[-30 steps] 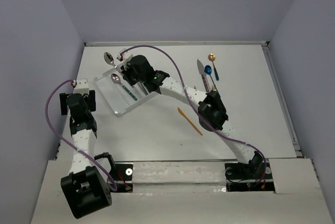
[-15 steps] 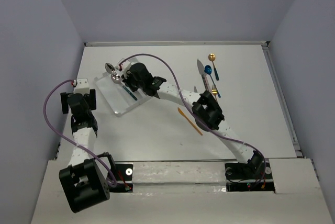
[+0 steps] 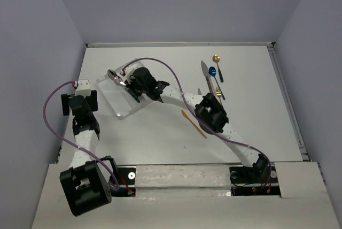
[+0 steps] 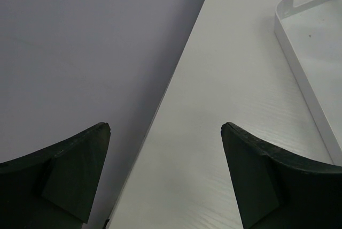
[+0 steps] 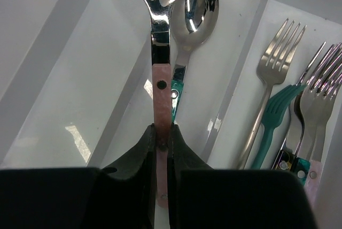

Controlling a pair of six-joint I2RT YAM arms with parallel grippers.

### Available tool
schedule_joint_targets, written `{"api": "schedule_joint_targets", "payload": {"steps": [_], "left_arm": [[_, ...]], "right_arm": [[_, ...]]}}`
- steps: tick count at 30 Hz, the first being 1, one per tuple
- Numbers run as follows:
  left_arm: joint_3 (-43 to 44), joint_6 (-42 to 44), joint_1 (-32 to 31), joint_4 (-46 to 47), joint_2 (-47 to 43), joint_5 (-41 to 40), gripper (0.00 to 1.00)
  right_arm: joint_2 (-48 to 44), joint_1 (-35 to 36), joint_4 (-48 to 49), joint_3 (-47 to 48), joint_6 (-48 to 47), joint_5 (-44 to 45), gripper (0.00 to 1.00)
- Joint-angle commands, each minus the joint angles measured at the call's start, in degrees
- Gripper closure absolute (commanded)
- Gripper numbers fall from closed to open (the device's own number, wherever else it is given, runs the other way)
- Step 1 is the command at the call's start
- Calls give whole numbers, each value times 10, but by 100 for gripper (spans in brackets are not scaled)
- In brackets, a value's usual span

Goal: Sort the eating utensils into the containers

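Observation:
My right gripper (image 5: 162,130) is shut on the pink handle of a silver spoon (image 5: 160,42). It holds the spoon over the clear tray (image 3: 118,109), above a teal-handled spoon (image 5: 196,9) that lies in one compartment. Several forks (image 5: 278,63), one of them teal (image 5: 273,112), lie in the compartment to the right. In the top view the right gripper (image 3: 127,81) is over the tray's far end. My left gripper (image 4: 165,132) is open and empty over bare table near the left wall, beside the tray's corner (image 4: 299,63).
A gold spoon (image 3: 216,58), a blue spoon (image 3: 212,71) and a silver knife (image 3: 205,68) lie at the far right of the table. An orange knife (image 3: 193,123) lies mid-table by the right arm's elbow. The left wall (image 4: 80,52) is close to the left gripper.
My right gripper has lowered the pink-handled spoon over the tray. The left arm has barely moved.

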Motion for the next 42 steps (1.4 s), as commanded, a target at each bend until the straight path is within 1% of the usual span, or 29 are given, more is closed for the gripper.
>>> {"api": "schedule_joint_targets", "payload": {"steps": [1,3,4,5,6,7,12,13,16,17,19,20,21,22,23,24,25,26,27,28,29,30,31,32,33,34,36,42], "left_arm": [[-10,0,1,39,-13,-2,2],[-10,1,1,40,-11,1,2],[-9,1,1,40,-7,4,2],[-9,1,1,39,-6,4,2],[-8,1,1,38,-5,5,2],[-7,0,1,37,-5,5,2],[-9,0,1,34,-9,8,2],[-9,0,1,33,-12,10,2],[-11,0,1,28,-19,13,2],[-12,0,1,26,-20,13,2],[-15,-1,1,23,-27,15,2],[-16,-1,1,22,-29,18,2],[-16,-1,1,20,-31,22,2],[-17,0,1,19,-34,23,2],[-18,0,1,16,-35,26,2],[-19,1,1,15,-38,27,2],[-20,3,1,14,-39,29,2],[-21,3,1,14,-40,30,2],[-22,4,1,13,-42,30,2],[-23,4,1,13,-45,31,2],[-24,5,1,12,-47,31,2],[-25,5,1,12,-51,33,2],[-27,6,1,11,-54,33,1],[-28,7,1,10,-56,33,1],[-29,7,1,9,-58,35,1],[-31,8,1,8,-63,34,1],[-31,9,1,4,-69,33,1],[-19,6,1,-44,-95,31,1]], "right_arm": [[-10,1,50,-17,27,17,87],[-17,1,56,-27,33,33,79],[-23,1,59,-37,35,33,69],[-26,1,59,-43,34,32,62],[-33,1,59,-49,36,36,58],[-37,1,60,-60,37,39,49],[-76,1,61,-94,45,42,42],[-102,1,60,-101,49,42,40],[-159,1,60,-144,55,80,39],[-209,1,60,-161,56,104,39],[-262,-6,56,-224,58,139,39],[-316,-14,48,-247,62,167,39],[-341,-24,33,-289,65,177,39],[-364,-39,-9,-309,110,184,38],[-408,-79,-32,-330,133,184,38],[-430,-103,-75,-380,182,177,37],[-449,-129,-92,-410,205,168,37],[-482,-184,-106,-439,229,148,37],[-482,-211,-115,-472,246,135,37],[-511,-236,-129,-534,277,127,36],[-523,-258,-136,-562,289,133,36],[-532,-283,-143,-586,297,156,36],[-546,-283,-151,-630,300,191,36],[-550,-283,-156,-647,305,271,35],[-552,-283,-163,-661,310,288,34],[-552,-289,-170,-680,313,285,33],[-551,-295,-173,-692,321,260,33],[-529,-301,-180,-710,335,255,32]]}}
